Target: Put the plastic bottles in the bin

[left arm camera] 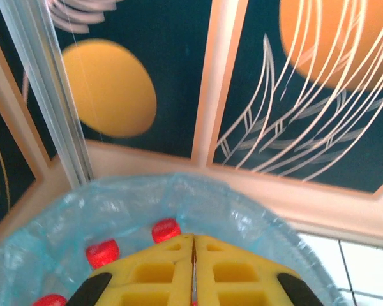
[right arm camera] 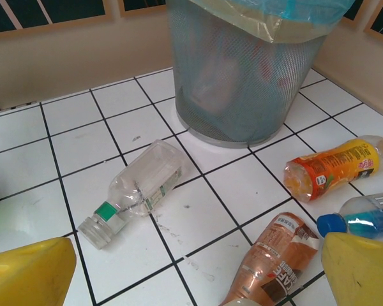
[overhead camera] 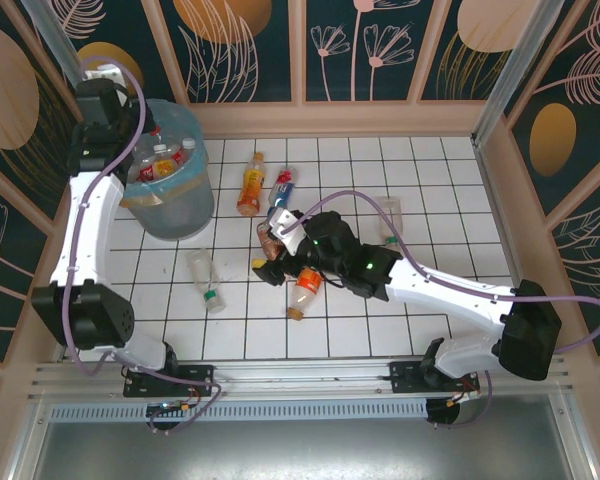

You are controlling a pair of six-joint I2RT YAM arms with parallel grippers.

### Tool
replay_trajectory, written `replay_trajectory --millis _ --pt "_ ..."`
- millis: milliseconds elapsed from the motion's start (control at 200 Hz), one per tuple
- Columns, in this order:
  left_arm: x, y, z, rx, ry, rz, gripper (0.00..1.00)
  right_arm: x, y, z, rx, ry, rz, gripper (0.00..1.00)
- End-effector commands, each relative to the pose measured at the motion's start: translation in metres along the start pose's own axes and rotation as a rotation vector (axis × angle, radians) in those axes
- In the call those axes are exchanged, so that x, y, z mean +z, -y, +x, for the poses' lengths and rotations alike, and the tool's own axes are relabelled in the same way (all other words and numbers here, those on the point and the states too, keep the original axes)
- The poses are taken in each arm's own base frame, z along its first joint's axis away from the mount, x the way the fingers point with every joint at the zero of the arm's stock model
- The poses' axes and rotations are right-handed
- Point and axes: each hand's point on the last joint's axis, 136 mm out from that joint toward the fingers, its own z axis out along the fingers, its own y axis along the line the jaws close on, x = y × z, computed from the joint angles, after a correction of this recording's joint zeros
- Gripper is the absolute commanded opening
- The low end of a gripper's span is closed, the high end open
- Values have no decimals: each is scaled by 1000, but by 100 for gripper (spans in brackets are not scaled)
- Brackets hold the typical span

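The left end effector (left arm camera: 193,248) is hanging with its fingers pressed together, and the bin (left arm camera: 249,213) is sitting directly beneath it with red-capped plastic bottles (left arm camera: 166,229) inside. The right end effector (right arm camera: 191,273) is hovering spread wide above the tabletop (right arm camera: 51,146). A brown-labelled bottle (right arm camera: 274,252) is lying beside one finger, with a clear bottle (right arm camera: 137,188) just ahead of it.

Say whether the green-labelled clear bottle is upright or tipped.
Tipped: the clear bottle lies on its side on the tiled table, outside the bin.
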Motion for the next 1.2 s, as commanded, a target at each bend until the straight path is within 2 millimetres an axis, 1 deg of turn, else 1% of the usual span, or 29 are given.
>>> replay_trajectory --millis 0,85,170,215,260,295,345,390,435,500,545,606,661,691,741,756,771,811,886,951,1011,1076,1136,1196 --pt "10 -1 36 -37 -97 19 10 -1 14 -7 9 -6 92 99" --pt "2 6 39 -63 -77 67 10 3 35 7 53 -70 175 99" --pt "-10 10 35 -77 -54 94 9 9 50 24 112 -164 206 99" --pt "-18 10 31 -77 -40 97 10 10 59 36 145 -218 228 99" --pt "-27 9 27 -77 -27 86 13 11 68 48 179 -277 255 99" --pt "-35 7 23 -79 -10 76 14 10 74 58 197 -322 278 99" --pt "-48 9 19 -80 20 80 15 8 81 71 203 -379 303 99" --pt "-61 20 17 -64 52 108 16 4 88 84 205 -427 328 99" --pt "-74 36 17 -23 84 132 17 0 94 93 222 -463 336 99" --pt "-94 68 22 70 113 177 18 -8 103 103 269 -502 339 99" --pt "-105 89 29 115 120 226 19 -14 109 108 305 -517 344 99" --pt "-119 109 40 148 126 290 22 -26 125 115 372 -529 391 99" --pt "-130 125 53 180 131 340 22 -42 148 125 444 -535 468 99" --pt "-135 134 60 197 134 369 22 -52 162 134 490 -538 514 99" --pt "-144 152 75 236 132 426 22 -71 186 148 577 -524 580 99" --pt "-146 157 79 247 129 443 22 -73 188 150 597 -517 586 99" --pt "-148 163 84 261 125 459 22 -81 199 156 637 -509 615 99" --pt "-154 179 98 297 110 501 23 -95 217 167 705 -489 660 99" --pt "-163 208 122 334 71 568 26 -118 244 181 780 -456 749 99" --pt "-164 227 136 302 32 618 28 -134 265 191 810 -436 829 99" --pt "-163 242 148 238 -13 667 30 -143 281 198 831 -422 871 99" --pt "-161 255 162 183 -62 725 33 -147 293 207 850 -415 886 99" --pt "-159 262 171 142 -97 747 36 -145 300 215 863 -421 886 99" --pt "-154 265 177 109 -120 745 39 -138 302 224 873 -437 860 99"
